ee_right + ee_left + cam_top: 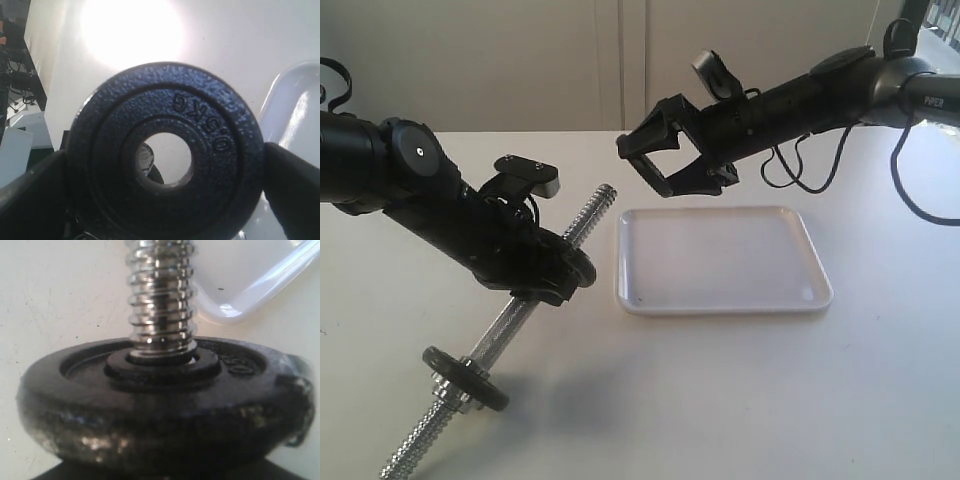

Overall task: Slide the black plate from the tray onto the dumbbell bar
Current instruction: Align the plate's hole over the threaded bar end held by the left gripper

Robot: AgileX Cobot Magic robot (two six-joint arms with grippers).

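Over a white desk (770, 400): square the black plate (115, 130) to the thread tip, then ease it along the dumbbell bar (585, 222) without tilt.
From outside: clamping the bar mid-shaft in the left tool (545, 283), by the look of its slant just beside the tray (720, 262); hanging the right tool (650, 160) over the tray's far edge. At the left wrist: looking up the thread past a mounted disc (150, 415) toward the tray's corner. At the right wrist: pinching the plate's rim between part-spread fingers (295, 185), clear of the tray.

White table (720, 400), pale panelled wall (520, 60) behind
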